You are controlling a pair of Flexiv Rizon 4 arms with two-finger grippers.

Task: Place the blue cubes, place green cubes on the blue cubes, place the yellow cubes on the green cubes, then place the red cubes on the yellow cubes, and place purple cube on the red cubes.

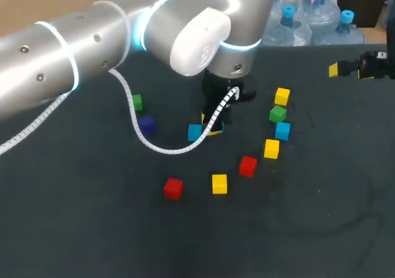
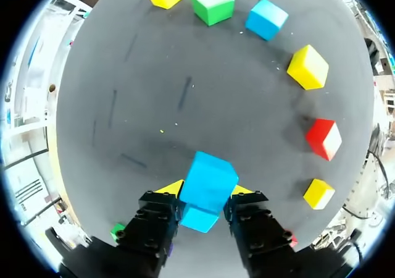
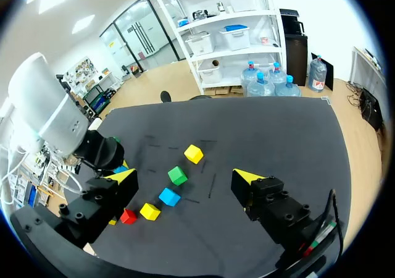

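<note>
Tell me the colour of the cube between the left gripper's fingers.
Light blue cube; left wrist view shows it best.

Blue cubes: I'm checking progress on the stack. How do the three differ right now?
One blue cube is clamped between the left claw's fingers; the other two blue cubes lie free. The clamped one is right beside a free one; the other free one sits between a green cube and a yellow cube. All three share colour and size, with nothing stacked on them.

One blue cube (image 1: 195, 131) sat mid-table, kinda near the purple cube (image 1: 147, 125). Another blue cube (image 1: 282, 130) lay just beside a green cube (image 1: 278, 113).
</note>
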